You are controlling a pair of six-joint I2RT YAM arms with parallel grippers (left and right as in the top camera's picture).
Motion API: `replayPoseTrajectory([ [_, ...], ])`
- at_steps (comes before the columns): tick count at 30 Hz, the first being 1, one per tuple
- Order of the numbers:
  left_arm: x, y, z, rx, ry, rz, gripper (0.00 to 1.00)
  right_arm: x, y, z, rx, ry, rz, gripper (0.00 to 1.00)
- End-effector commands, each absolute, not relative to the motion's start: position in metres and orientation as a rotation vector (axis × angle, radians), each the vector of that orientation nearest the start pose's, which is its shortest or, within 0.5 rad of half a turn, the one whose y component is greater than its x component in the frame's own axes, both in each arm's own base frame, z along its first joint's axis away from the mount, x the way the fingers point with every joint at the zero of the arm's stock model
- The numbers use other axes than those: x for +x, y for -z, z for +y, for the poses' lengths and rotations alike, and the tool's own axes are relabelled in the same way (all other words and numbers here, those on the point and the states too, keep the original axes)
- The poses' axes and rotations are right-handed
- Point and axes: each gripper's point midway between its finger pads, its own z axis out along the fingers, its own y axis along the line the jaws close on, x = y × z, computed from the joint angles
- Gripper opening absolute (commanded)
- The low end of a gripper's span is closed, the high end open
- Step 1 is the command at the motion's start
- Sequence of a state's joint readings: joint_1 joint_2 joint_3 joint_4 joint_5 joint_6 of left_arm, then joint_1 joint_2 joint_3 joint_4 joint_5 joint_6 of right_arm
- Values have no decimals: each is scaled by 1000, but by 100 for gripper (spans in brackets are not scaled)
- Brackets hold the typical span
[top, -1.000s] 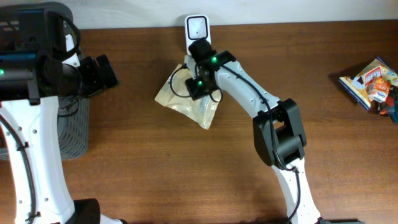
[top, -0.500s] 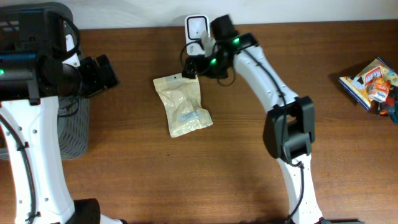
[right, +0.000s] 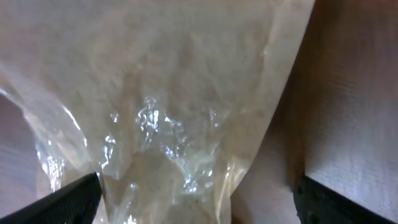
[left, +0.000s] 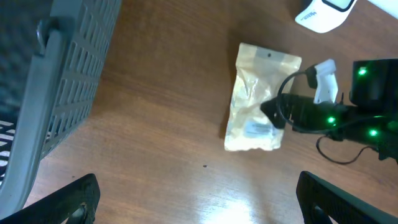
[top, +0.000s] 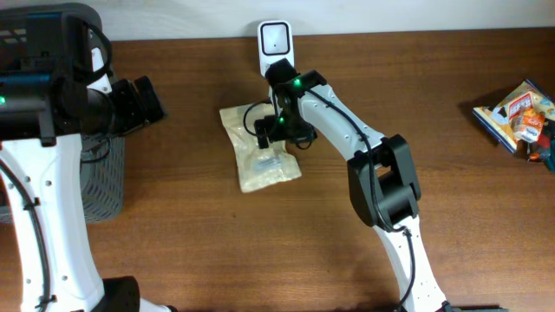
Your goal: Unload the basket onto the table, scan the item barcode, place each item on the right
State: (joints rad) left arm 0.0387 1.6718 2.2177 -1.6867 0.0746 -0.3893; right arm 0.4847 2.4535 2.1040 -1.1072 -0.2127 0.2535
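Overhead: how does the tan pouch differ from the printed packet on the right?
The pouch is plain, pale tan and partly see-through; the packet is printed in blue, yellow and red.
The pouch lies mid-table in front of the white scanner; the packet sits at the far right edge.
The open right hand is over the pouch; no hand is near the packet.
Both lie on the wooden table.

Lit softly and evenly from above, fairly bright. In the left wrist view, pale sheen on the table point(left: 155, 124) near six o'clock; basket point(left: 68, 74) blurred at nine o'clock. In the right wrist view, bag point(right: 168, 93) too close, hazy, with glinting highlights at centre. Overhead crisp.
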Motion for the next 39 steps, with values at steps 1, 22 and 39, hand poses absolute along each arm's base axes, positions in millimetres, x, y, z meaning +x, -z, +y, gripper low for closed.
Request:
replayPoseTrajectory([
  [1,326,-333,-1,-565,203,2660,99,431,-28,254,-428,-67,3012,98],
  [22,326,-333,-1,-565,203,2660,99,376,21,279,-316,57,3100,76],
  [39,326,-333,-1,-565,203,2660,99,407,-6,262,-130,70,3054,4],
])
